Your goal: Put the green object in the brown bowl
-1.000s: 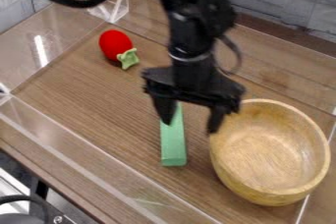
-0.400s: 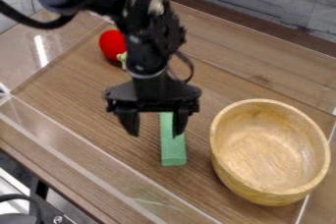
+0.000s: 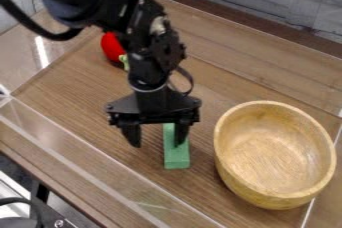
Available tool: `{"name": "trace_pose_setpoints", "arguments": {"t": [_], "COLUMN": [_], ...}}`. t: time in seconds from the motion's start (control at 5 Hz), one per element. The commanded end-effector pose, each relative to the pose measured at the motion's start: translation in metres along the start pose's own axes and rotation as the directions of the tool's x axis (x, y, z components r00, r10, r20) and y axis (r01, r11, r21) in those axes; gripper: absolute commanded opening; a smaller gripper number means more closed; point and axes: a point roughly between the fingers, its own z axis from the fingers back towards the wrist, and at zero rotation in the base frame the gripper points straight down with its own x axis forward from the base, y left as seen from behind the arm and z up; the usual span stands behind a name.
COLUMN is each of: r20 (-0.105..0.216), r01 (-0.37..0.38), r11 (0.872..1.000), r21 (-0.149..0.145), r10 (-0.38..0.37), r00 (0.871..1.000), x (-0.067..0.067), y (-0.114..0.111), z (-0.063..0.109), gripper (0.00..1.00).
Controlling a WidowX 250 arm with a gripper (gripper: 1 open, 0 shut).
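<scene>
A red strawberry-like toy [image 3: 112, 44] lies toward the far left of a wood-grain worktop [image 3: 80, 97], partly hidden from view. Clear plastic walls [image 3: 60, 142] fence the surface along its near and left edges, catching pale reflections. Behind, a grey wall [image 3: 287, 7] runs across the background.

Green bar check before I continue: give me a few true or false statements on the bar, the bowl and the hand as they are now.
1. The green bar lies on the table, outside the brown bowl. True.
2. The hand is shut on the bar. False: its fingers are spread open, with only the right one over the bar.
3. The bowl holds the red toy. False: the bowl is empty; the red toy sits behind the arm.
4. The hand points downward over the bar. True.
</scene>
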Motion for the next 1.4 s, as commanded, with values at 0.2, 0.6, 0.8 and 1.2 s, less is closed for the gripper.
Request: {"name": "trace_pose_setpoints", "arguments": {"t": [0.2,0.6,0.8,1.2], "r20": [0.024,0.027,0.032,0.034], "r01": [0.016,0.034,0.051,-0.002], "r11": [0.999,0.999,0.998,1.000], "r21": [-0.033,-0.043,-0.043,-0.025], "r10": [-0.015,-0.033,-0.050,0.003], "r00": [1.000,0.999,0.998,0.999], "x": [0.016,0.030,0.040,0.045], "y": [-0.013,0.000,0.006,0.012], "z": [0.006,-0.002,-0.006,-0.018], "gripper": [1.00,1.00,1.00,1.00]}}
